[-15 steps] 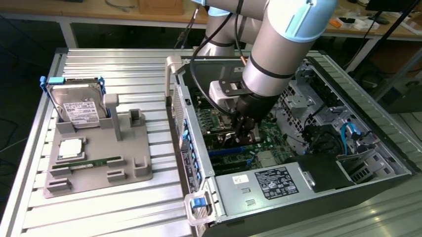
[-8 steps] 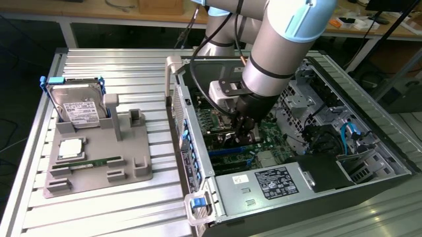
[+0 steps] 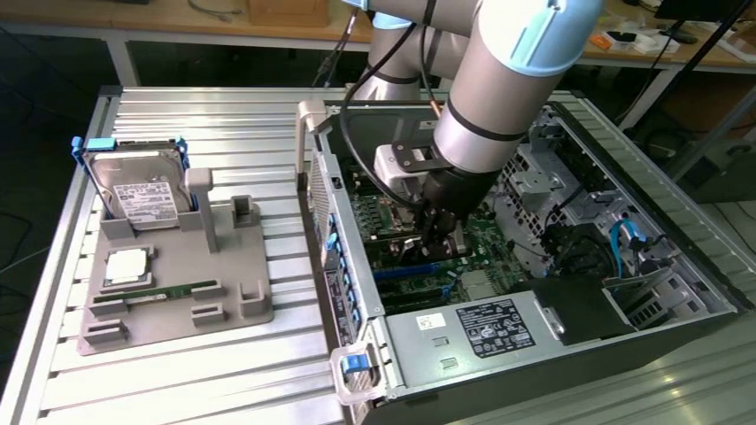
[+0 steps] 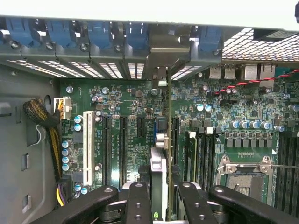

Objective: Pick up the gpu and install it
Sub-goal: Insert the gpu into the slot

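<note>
So the case [image 3: 354,292] is lying with its open side up. The arm drops in through that opening with free air all around it, but it gets tight down at the motherboard [image 4: 117,93]. The gpu [image 4: 159,161] stands on edge over the board, squeezed between the long expansion slots [image 4: 106,144] on one side and the memory slots [image 4: 198,154] just beside it on the other. Its metal end sits right up at the rear wall under the row of blue clips [image 4: 98,32]. The sleeved cable bundle [image 4: 44,121] is well off to the side. The gripper [image 4: 163,189] is closed down to a narrow gap, with its black fingers [image 4: 139,203] clamped on both faces of the card. I can't tell if the card edge is actually in a slot. For writing, there's a label on the power supply [image 3: 490,326] and a white one on the hard drive [image 3: 142,197] in its grey holder [image 3: 177,319], both too small to read.
</note>
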`<state>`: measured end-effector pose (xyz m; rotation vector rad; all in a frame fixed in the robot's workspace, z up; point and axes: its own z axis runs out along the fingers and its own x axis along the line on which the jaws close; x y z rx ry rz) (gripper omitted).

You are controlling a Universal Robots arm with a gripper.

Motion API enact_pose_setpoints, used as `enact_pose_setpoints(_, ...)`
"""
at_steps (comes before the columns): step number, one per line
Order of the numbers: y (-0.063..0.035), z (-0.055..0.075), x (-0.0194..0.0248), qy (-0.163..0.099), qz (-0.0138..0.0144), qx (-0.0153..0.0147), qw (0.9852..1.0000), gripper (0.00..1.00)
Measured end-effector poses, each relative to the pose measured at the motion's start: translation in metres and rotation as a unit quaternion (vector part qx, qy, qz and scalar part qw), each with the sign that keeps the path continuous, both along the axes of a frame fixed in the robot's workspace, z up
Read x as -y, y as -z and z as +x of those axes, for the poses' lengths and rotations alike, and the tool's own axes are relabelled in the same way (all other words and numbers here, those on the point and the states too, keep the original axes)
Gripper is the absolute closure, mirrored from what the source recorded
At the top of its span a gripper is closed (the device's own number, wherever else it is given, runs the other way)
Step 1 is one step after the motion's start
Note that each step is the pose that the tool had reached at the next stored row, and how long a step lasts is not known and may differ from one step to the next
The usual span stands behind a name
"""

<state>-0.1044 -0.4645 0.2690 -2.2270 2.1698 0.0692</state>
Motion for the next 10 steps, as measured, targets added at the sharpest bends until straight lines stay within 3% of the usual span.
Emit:
enact_pose_setpoints(3,0.0,0.0,-0.0004,0.0,-0.0041,0.0,1.0,0.73)
enact_pose_setpoints(10,0.0002,0.0,-0.0005,0.0,-0.0042,0.0,1.0,0.73)
